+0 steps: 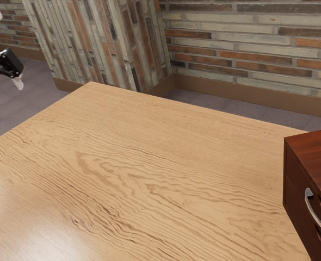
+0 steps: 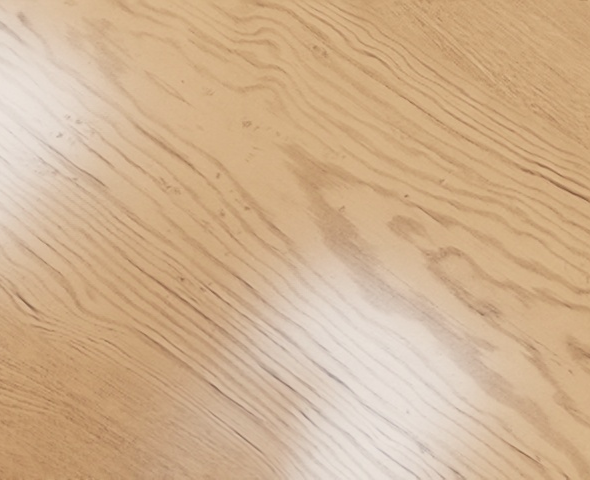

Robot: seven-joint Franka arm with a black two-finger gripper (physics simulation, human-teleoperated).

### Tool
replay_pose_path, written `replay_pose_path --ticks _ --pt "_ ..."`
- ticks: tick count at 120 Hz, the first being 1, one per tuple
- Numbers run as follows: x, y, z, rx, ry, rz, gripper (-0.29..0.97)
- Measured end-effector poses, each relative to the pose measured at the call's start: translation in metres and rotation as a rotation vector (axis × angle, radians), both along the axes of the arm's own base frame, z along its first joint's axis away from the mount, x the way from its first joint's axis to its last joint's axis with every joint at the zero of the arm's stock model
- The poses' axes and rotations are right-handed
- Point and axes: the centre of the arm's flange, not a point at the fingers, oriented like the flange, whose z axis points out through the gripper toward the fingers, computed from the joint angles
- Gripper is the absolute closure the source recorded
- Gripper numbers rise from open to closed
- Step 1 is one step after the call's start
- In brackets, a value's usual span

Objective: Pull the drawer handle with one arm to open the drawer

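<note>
Honestly, not much of the job can be counted as done yet. The gripper point(image 1: 13, 76) is seen at the far left edge of the exterior view, up above the floor point(image 1: 19, 109) beside the table point(image 1: 149, 163), and nothing is held in it. Whether it's open or closed can't be told from this angle, since it's partly cut off by the frame edge. The drawer point(image 1: 297, 187) sits way over at the near right, in a dark reddish cabinet point(image 1: 313, 155) standing on the table's right end, with the curved silver handle point(image 1: 316, 213) on the front. As far as can be judged, the front looks flush with the cabinet, so the drawer is taken to be shut, though part of it is cropped by the frame. Gripper and handle are well apart, with nearly the whole tabletop between them. So everything is left to do: the reach across to the right, the lining up on the handle, the grab, and the pull itself. On the views: the layout is got from the exterior one, meaning where the arm's end hangs, where the handle is, and the brick wall point(image 1: 247, 43) behind. From the wrist view a close look at what's under the hand is got instead, namely diagonal wood grain with a pale glare patch point(image 2: 355, 320) across it, which suggests the camera is pointed down at the tabletop rather than toward the cabinet.
</note>
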Motion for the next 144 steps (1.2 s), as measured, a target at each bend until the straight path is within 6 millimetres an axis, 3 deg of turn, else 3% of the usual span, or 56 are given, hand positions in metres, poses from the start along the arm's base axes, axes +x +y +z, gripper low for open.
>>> replay_pose_path --ticks 16,18,27,36,63,70,76,86,102,119,124,131,137,144 --pt "0.002 -0.003 0.0 -0.004 -0.002 -0.003 0.0" --pt "0.001 -0.008 0.01 0.006 -0.017 -0.01 0.0" --pt "-0.018 -0.045 0.089 0.108 -0.134 -0.054 0.0" --pt "-0.025 -0.083 0.119 0.129 -0.18 -0.126 0.0" --pt "0.014 -0.229 0.123 0.106 -0.18 -0.439 0.0" --pt "0.017 -0.254 0.122 0.102 -0.18 -0.493 0.0" --pt "0.019 -0.264 0.121 0.1 -0.176 -0.513 0.0" --pt "0.026 -0.259 0.11 0.093 -0.15 -0.502 0.0" --pt "0.032 -0.223 0.097 0.09 -0.123 -0.423 0.0" --pt "0.04 -0.18 0.061 0.074 -0.036 -0.337 0.0" --pt "0.041 -0.173 0.033 0.032 -0.002 -0.349 0.0" --pt "0.047 -0.188 -0.013 -0.014 0.026 -0.408 0.0" --pt "0.05 -0.217 -0.033 -0.031 0.015 -0.479 0.0" --pt "0.05 -0.232 -0.055 -0.048 0.03 -0.514 0.0"
